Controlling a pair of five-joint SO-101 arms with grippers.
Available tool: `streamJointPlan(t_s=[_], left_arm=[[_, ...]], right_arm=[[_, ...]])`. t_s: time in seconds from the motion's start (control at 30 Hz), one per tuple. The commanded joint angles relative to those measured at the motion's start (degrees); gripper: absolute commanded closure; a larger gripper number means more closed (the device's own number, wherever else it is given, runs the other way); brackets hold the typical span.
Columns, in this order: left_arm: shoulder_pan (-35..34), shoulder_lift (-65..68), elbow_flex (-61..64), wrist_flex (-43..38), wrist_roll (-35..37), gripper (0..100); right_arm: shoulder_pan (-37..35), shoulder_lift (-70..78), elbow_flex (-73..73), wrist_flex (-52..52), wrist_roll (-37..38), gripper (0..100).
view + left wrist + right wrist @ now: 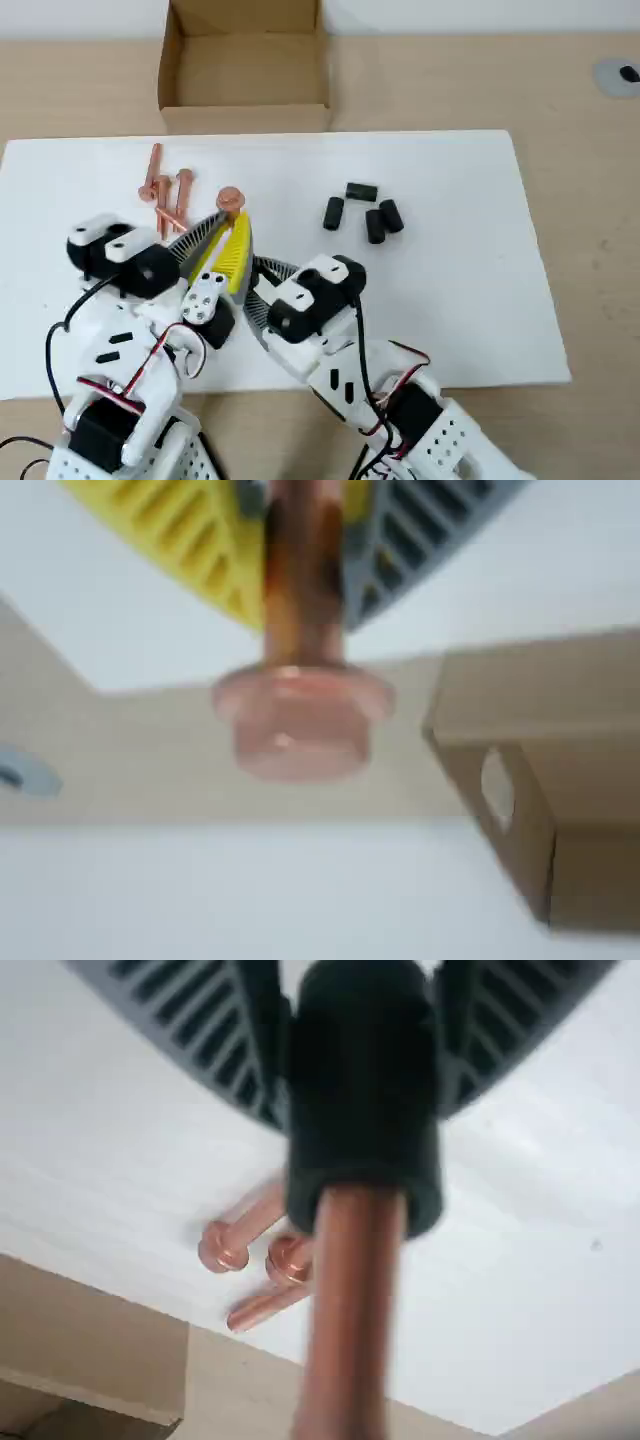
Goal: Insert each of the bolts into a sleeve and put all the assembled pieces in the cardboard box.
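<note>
left end effector (pixel 228 222): yellow and grey fingers closed on the shank of a copper bolt (pixel 302 715), head pointing away from the wrist toward the cardboard box (pixel 243 118). gripped on the shank, probably so the free end stays exposed for mating.

right end effector (pixel 362 1070): grey fingers clamped around a black sleeve (pixel 365 1140). a copper shank sits in the sleeve's bore. it appears to be the same bolt, so the two arms meet nose to nose above the white sheet (pixel 480 300) to keep bolt and sleeve on one axis.

step in hand, as judged: insertion under way, depth not readable.

loose bolts (pixel 165 195): four, lying close together on the sheet just beside the left end effector, within its reach.

loose sleeves (pixel 362 210): four, clustered on the sheet on the right arm's side, well apart from the bolts. stock seems sorted by which arm picks it.

cardboard box: open top up, on the tabletop (pixel 580 200) just beyond the sheet's far edge, near both arms for the drop-off.
</note>
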Motion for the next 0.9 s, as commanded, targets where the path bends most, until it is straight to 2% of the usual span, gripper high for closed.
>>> streamJointPlan(t_s=[0.0, 0.33, 0.43, 0.6, 0.87], left_arm=[[0.2, -0.7, 0.6, 1.1, 0.4, 100], [0.6, -0.7, 3.3, 1.9, 0.4, 100], [0.8, -0.7, 0.4, 7.6, -1.9, 100], [5.3, -0.5, -4.1, 16.6, -3.9, 100], [6.5, -0.5, -5.7, 19.5, -3.6, 100]], right_arm=[[-0.4, -0.8, 0.0, -0.3, 0.0, 98.8], [-0.4, -0.8, 0.0, -0.3, 0.0, 98.8], [1.2, -0.8, 0.0, -0.4, 1.3, 98.8], [2.6, -0.9, 0.0, -0.4, 2.0, 98.8], [2.7, -0.9, 0.0, -0.4, 2.0, 98.8]])
